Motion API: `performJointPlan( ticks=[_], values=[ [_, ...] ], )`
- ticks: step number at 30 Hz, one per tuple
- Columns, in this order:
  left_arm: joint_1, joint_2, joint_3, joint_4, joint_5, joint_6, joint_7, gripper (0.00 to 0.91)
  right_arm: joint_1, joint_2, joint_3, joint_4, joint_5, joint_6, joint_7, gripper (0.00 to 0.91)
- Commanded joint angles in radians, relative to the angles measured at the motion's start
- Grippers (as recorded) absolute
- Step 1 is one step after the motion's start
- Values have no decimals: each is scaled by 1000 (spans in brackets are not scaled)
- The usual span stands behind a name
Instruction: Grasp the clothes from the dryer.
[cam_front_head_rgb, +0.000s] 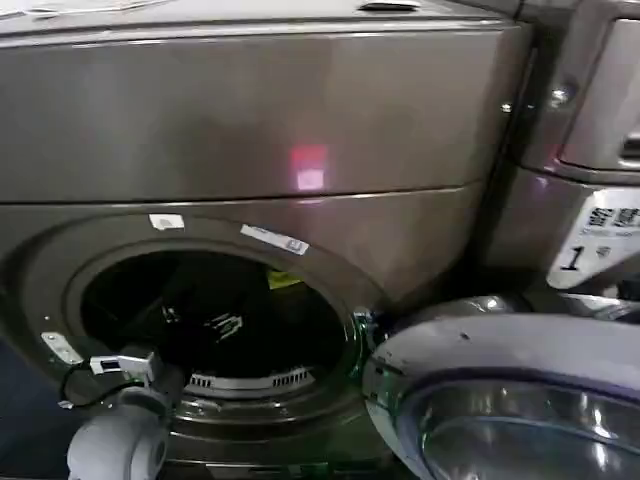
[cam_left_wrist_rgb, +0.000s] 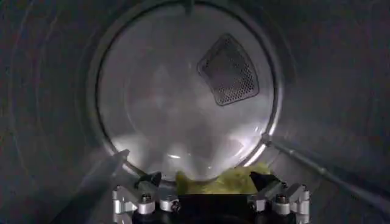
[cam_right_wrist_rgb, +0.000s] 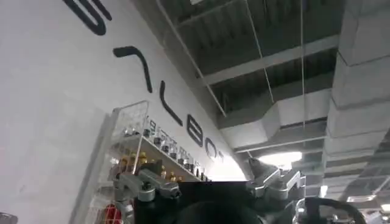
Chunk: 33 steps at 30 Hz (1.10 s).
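Dryer (cam_front_head_rgb: 250, 120): I am seeing its dark grey-brown front filling the head view, with the round opening (cam_front_head_rgb: 215, 320) low on the left and the dark drum behind it. A white sticker with a "1" (cam_front_head_rgb: 590, 245) is showing at the right edge. A silver-rimmed glass door (cam_front_head_rgb: 510, 400) is standing at lower right, just beside the opening.

Left arm (cam_front_head_rgb: 120, 440): I am seeing its grey wrist at the lower left rim of the opening, reaching into the drum.

Left gripper (cam_left_wrist_rgb: 210, 180): I am looking along it toward the drum's round back wall (cam_left_wrist_rgb: 177, 103), which carries a perforated vent (cam_left_wrist_rgb: 228, 70). Its fingers are standing apart, one on either side of the clothes, and I am not seeing them clamped on anything.

Clothes (cam_left_wrist_rgb: 222, 181): a small yellow-green bundle is lying low in the drum at the foot of the back wall, between the two fingertips; I cannot tell whether they are touching it.

Right gripper (cam_right_wrist_rgb: 210, 182): it is pointing up and away from the dryer, toward a white wall (cam_right_wrist_rgb: 55, 91) with dark lettering, a wire rack (cam_right_wrist_rgb: 143, 152) and ceiling beams. It is holding nothing, fingers spread.
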Motion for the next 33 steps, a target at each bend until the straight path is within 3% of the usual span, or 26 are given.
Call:
performJointPlan(
  ticks=[1,12,17,33],
  values=[
    [3,6,-3,-3,-1,1,0,907,0,2,-1,2,0,0,0,907],
    [13,11,-1,-4,-4,-9,0,907,-4,14,0,22,3,-3,0,907],
    [-79,1,18,78,-12,-46,0,907,-9,7,13,31,-2,-28,2,907],
    [-621,-37,212,845,36,-231,-35,907,-2,-14,23,4,-37,-31,-13,907]
  ],
)
